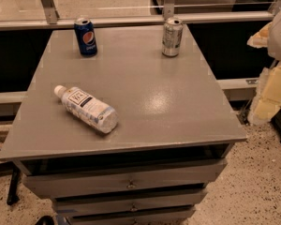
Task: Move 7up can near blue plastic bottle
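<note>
1. The 7up can (172,36) stands upright at the back right of the grey cabinet top (154,97).
2. The blue plastic bottle (86,108) lies on its side at the front left, cap pointing back-left, well apart from that can.
3. A Pepsi can (85,36) stands upright at the back left.
4. The gripper (271,88) hangs beyond the top's right edge; how wide it is set cannot be told.

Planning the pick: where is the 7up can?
In the camera view, the 7up can stands upright near the table's far right corner, level with the Pepsi can at far left; the gripper is off the table's right edge.
</note>
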